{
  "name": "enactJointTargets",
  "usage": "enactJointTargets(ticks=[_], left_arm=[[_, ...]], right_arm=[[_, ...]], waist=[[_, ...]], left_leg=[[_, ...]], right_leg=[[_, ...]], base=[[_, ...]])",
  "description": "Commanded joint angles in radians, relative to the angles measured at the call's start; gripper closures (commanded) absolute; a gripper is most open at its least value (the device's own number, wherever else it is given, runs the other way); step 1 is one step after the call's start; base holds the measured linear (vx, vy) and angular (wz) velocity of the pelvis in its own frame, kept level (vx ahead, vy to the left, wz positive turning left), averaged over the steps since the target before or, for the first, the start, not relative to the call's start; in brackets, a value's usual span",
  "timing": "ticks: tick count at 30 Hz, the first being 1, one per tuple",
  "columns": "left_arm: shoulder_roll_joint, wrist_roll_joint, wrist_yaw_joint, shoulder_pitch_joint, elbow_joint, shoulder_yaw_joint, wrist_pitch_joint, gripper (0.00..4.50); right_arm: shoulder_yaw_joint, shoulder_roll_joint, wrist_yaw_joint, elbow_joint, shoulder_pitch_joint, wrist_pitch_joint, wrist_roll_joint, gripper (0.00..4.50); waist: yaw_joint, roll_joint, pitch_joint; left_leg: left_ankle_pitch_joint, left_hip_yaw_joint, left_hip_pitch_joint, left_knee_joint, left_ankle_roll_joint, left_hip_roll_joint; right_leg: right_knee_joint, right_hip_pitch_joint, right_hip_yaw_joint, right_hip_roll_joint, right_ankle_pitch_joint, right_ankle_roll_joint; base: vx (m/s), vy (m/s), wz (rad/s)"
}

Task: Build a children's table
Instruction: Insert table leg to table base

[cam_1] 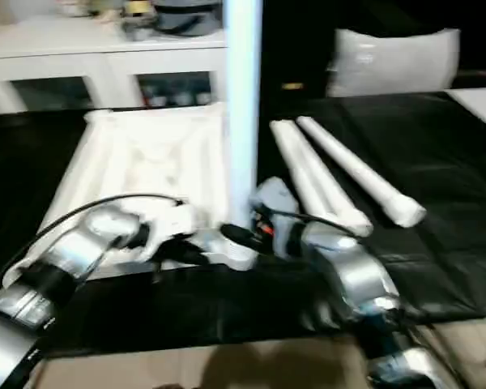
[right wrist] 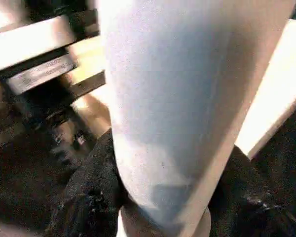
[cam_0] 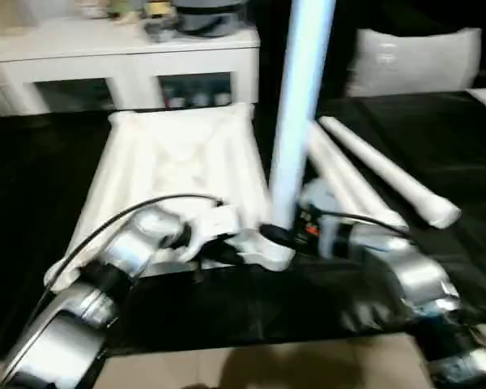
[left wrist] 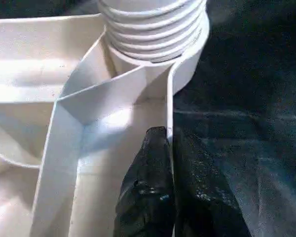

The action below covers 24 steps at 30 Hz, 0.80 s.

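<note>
The top lies ribbed side up on a black cloth, one leg held upright above its near right corner socket, threads showing at the rim. The right gripper clasps that leg low down. The left gripper pinches the top's edge wall just beside the socket. Spare legs lie on the cloth to the right.

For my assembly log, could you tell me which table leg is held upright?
The leg in the right claw, held upright above the tabletop's corner socket; the others lie flat.
</note>
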Motion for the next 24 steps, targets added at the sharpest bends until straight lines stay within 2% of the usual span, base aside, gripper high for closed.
enactJointTargets(ticks=[1,2,3,4,5,6,7,8,9,10,11,12,13,14,15,16,17,18,19,20,21,22,23,24], left_arm=[[-0.008,-0.031,0.093,0.074,-0.173,0.056,0.130,4.50],[-0.019,-0.027,0.143,0.115,-0.248,0.079,0.199,4.50],[-0.025,-0.025,0.158,0.126,-0.271,0.085,0.222,4.50],[-0.041,-0.019,0.186,0.140,-0.303,0.095,0.254,4.50],[-0.064,-0.007,0.225,0.154,-0.338,0.107,0.297,4.50],[-0.102,0.014,0.284,0.169,-0.391,0.118,0.360,4.50],[-0.114,0.020,0.300,0.172,-0.405,0.120,0.376,4.50],[-0.135,0.024,0.327,0.169,-0.424,0.123,0.403,4.50],[-0.153,0.027,0.351,0.166,-0.447,0.123,0.434,4.50],[-0.157,0.028,0.363,0.165,-0.469,0.118,0.460,4.50],[-0.154,0.032,0.365,0.163,-0.476,0.111,0.468,4.50],[-0.147,0.037,0.364,0.160,-0.479,0.104,0.471,4.50],[-0.145,0.038,0.363,0.159,-0.479,0.102,0.471,4.50],[-0.132,0.041,0.363,0.161,-0.488,0.093,0.479,4.50],[-0.124,0.044,0.362,0.162,-0.493,0.087,0.483,4.50],[-0.121,0.046,0.364,0.163,-0.498,0.086,0.490,4.50],[-0.117,0.049,0.364,0.162,-0.497,0.084,0.494,4.50],[-0.114,0.055,0.364,0.161,-0.497,0.082,0.494,4.50],[-0.110,0.063,0.362,0.157,-0.493,0.078,0.488,4.50],[-0.108,0.063,0.359,0.155,-0.488,0.078,0.485,4.50],[-0.108,0.063,0.359,0.155,-0.488,0.078,0.485,4.50],[-0.102,0.061,0.354,0.151,-0.484,0.073,0.476,4.50],[-0.096,0.061,0.349,0.147,-0.479,0.070,0.468,4.50],[-0.086,0.061,0.345,0.143,-0.475,0.063,0.453,4.50]], right_arm=[[-0.024,0.001,-0.149,0.202,0.027,0.044,-0.092,2.61],[-0.032,0.012,-0.173,0.228,0.011,0.024,-0.098,2.61],[-0.032,0.015,-0.179,0.236,0.005,0.015,-0.102,2.61],[-0.031,0.020,-0.182,0.244,-0.001,0.005,-0.103,2.61],[-0.031,0.028,-0.183,0.252,-0.007,-0.003,-0.102,2.61],[-0.026,0.040,-0.180,0.266,-0.017,-0.017,-0.104,2.61],[-0.022,0.043,-0.178,0.270,-0.021,-0.022,-0.106,2.61],[-0.014,0.046,-0.175,0.275,-0.023,-0.029,-0.110,2.61],[-0.007,0.050,-0.173,0.284,-0.028,-0.037,-0.113,2.61],[0.000,0.052,-0.168,0.292,-0.032,-0.046,-0.116,2.61],[0.006,0.053,-0.162,0.294,-0.032,-0.054,-0.118,2.61],[0.011,0.054,-0.158,0.295,-0.032,-0.063,-0.120,2.61],[0.012,0.055,-0.157,0.294,-0.031,-0.065,-0.121,2.61],[0.012,0.058,-0.157,0.299,-0.032,-0.076,-0.116,2.61],[0.012,0.057,-0.155,0.296,-0.028,-0.085,-0.113,2.61],[0.011,0.054,-0.153,0.293,-0.025,-0.089,-0.112,2.61],[0.008,0.049,-0.151,0.286,-0.019,-0.091,-0.110,2.61],[0.003,0.048,-0.151,0.285,-0.016,-0.096,-0.110,2.61],[-0.007,0.046,-0.150,0.282,-0.011,-0.108,-0.109,2.61],[-0.014,0.044,-0.146,0.276,-0.006,-0.126,-0.106,2.61],[-0.014,0.044,-0.146,0.276,-0.006,-0.126,-0.106,2.61],[-0.037,0.046,-0.139,0.261,0.001,-0.156,-0.087,2.61],[-0.055,0.048,-0.132,0.248,0.004,-0.164,-0.070,2.61],[-0.064,0.046,-0.119,0.237,0.007,-0.174,-0.059,2.61]], waist=[[-0.012,-0.007,-0.018],[-0.024,-0.008,-0.016],[-0.025,-0.019,-0.023],[-0.030,-0.003,-0.012],[-0.031,-0.012,-0.012],[-0.029,-0.027,-0.014],[-0.022,-0.017,-0.012],[-0.020,-0.038,-0.006],[-0.020,-0.038,-0.006],[-0.025,-0.054,-0.002],[-0.028,-0.049,0.007],[-0.039,-0.022,0.010],[-0.018,0.025,0.007],[0.036,0.036,0.011],[0.054,0.006,-0.009],[0.039,-0.091,-0.052],[0.043,-0.085,-0.009],[0.053,-0.074,-0.020],[0.079,-0.051,-0.034],[0.045,-0.039,-0.034],[0.045,-0.039,-0.034],[0.039,0.003,-0.063],[0.039,0.003,-0.060],[0.044,-0.005,-0.053]], left_leg=[[-0.793,-0.095,0.021,-0.105,-0.119,0.098],[-0.828,-0.098,0.012,-0.113,-0.118,0.095],[-0.830,-0.096,0.013,-0.111,-0.125,0.097],[-0.886,-0.092,0.019,-0.122,-0.128,0.097],[-0.902,-0.090,0.019,-0.129,-0.130,0.099],[-0.915,-0.085,0.016,-0.138,-0.130,0.100],[-0.916,-0.082,0.018,-0.142,-0.134,0.100],[-0.842,-0.066,0.058,-0.098,-0.109,0.079],[-0.842,-0.066,0.058,-0.098,-0.109,0.079],[-0.689,-0.062,0.077,-0.032,-0.064,0.052],[-0.534,-0.057,0.091,0.027,-0.038,0.040],[-0.569,-0.075,0.028,-0.037,-0.037,0.078],[-0.748,-0.088,-0.028,-0.133,-0.062,0.126],[-0.985,0.011,-0.100,-0.221,-0.212,0.058],[-0.945,0.008,-0.065,-0.241,-0.230,0.075],[-0.511,-0.020,0.052,-0.050,-0.201,0.077],[-0.204,-0.077,0.102,0.129,-0.105,0.019],[0.027,-0.113,-0.078,0.130,-0.023,-0.006],[0.060,-0.114,-0.097,0.067,-0.039,0.030],[0.124,-0.134,-0.005,-0.021,-0.003,0.097],[0.124,-0.134,-0.005,-0.021,-0.003,0.097],[0.263,-0.129,0.010,-0.001,0.091,0.094],[0.244,-0.122,0.005,-0.001,0.109,0.092],[0.140,-0.110,-0.012,-0.012,0.129,0.089]], right_leg=[[-0.091,-0.020,0.037,-0.109,-0.699,-0.078],[-0.094,-0.013,0.025,-0.098,-0.710,-0.055],[-0.087,-0.011,0.027,-0.101,-0.686,-0.061],[-0.086,-0.015,0.016,-0.088,-0.639,-0.064],[-0.082,-0.013,0.013,-0.082,-0.616,-0.067],[-0.073,-0.006,0.011,-0.079,-0.587,-0.071],[-0.065,-0.006,0.012,-0.081,-0.581,-0.077],[-0.123,-0.048,0.008,-0.094,-0.710,-0.056],[-0.123,-0.048,0.008,-0.094,-0.710,-0.056],[-0.184,-0.058,-0.023,-0.116,-0.872,-0.004],[-0.237,-0.056,-0.064,-0.141,-0.936,0.021],[-0.203,0.028,-0.129,-0.109,-0.802,0.061],[-0.045,0.103,-0.115,-0.069,-0.574,0.021],[0.088,0.129,-0.143,0.026,-0.166,-0.071],[0.141,0.109,-0.070,0.005,-0.210,-0.068],[0.001,0.003,0.026,-0.131,-0.733,-0.019],[-0.159,-0.102,0.048,-0.219,-0.982,-0.084],[-0.111,0.082,0.078,-0.199,-0.831,-0.126],[-0.071,0.123,0.061,-0.181,-0.565,-0.155],[0.013,0.034,0.019,-0.046,0.032,-0.193],[0.013,0.034,0.019,-0.046,0.032,-0.193],[0.029,0.044,0.024,-0.074,0.278,-0.248],[0.025,0.045,0.027,-0.079,0.294,-0.261],[0.012,0.057,0.030,-0.091,0.270,-0.278]], base=[[-0.021,0.019,-0.26],[-0.021,0.019,-0.26],[-0.023,0.019,-0.23],[0.000,0.000,0.00],[0.000,0.000,0.00],[0.000,0.000,0.00],[0.000,0.000,0.00],[0.000,0.000,0.00],[0.000,0.000,0.00],[-0.050,-0.016,-0.08],[-0.050,-0.016,-0.08],[-0.008,0.030,-0.23],[0.012,0.087,-0.23],[0.012,0.087,-0.23],[0.000,0.000,0.00],[0.108,-0.133,0.11],[0.108,-0.133,0.11],[0.208,-0.081,-0.29],[0.153,0.010,-0.31],[0.153,0.010,-0.31],[0.000,0.000,0.00],[0.000,0.000,0.00],[0.000,0.000,0.00],[0.000,0.000,0.00]])
